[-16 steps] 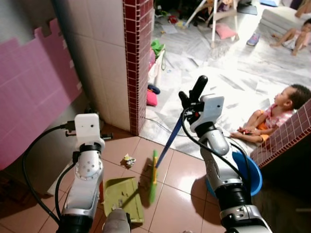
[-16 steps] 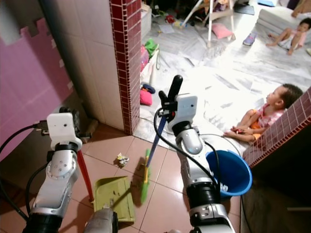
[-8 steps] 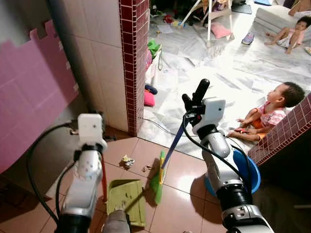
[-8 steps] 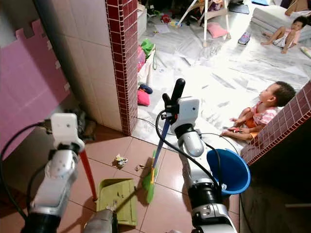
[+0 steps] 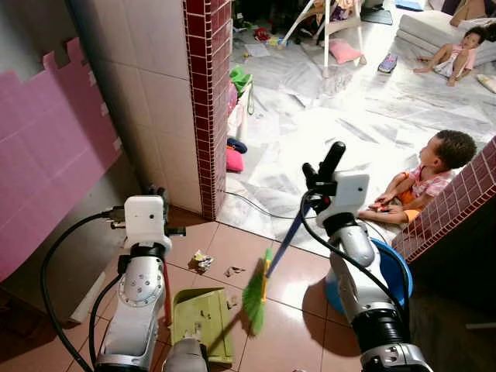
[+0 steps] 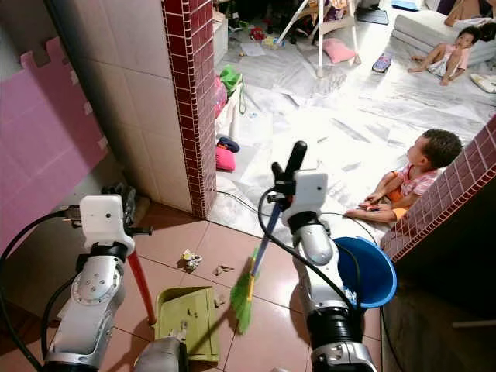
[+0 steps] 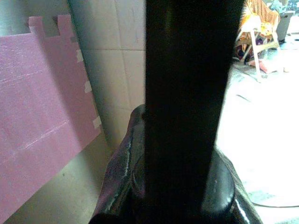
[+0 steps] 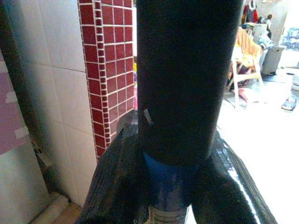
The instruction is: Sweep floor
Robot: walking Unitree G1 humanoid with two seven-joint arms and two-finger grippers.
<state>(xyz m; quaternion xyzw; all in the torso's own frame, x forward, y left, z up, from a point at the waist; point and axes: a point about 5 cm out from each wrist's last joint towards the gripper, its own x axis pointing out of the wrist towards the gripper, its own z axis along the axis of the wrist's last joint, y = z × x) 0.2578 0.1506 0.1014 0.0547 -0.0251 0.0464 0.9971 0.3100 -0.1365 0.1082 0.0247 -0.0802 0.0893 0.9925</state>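
On the brown tiled floor (image 5: 298,271) in front of me, I am holding a broom (image 5: 263,280) in my right tool (image 5: 322,172), its fingers clamped together on the top of the handle. In the right wrist view the black fingers (image 8: 117,182) are pressing on either side of that shaft, which is black at the upper end and blue just below. The handle is running as a thin blue pole down and to the left from the tool, ending in a bright green brush head with a yellow collar. The bristles are fanning out and looking slightly blurred, with the tip hanging just to the right of a green dustpan (image 5: 203,318).

The dustpan is lying flat on the tiles between my two arms, its tray speckled with small bits of dirt. Its red handle (image 6: 140,288) is rising upright to my left tool (image 6: 118,191), which is closed on the top of it. Just beyond the pan, a crumpled scrap (image 5: 203,260) and a few crumbs (image 5: 232,271) are lying on the tiles.

A blue bucket (image 6: 366,271) is standing near my right arm. Farther right, a child (image 5: 422,182) is sitting on the pale floor beside a low red-tiled wall (image 5: 457,209). A red-tiled pillar (image 5: 208,101) is standing left of centre.
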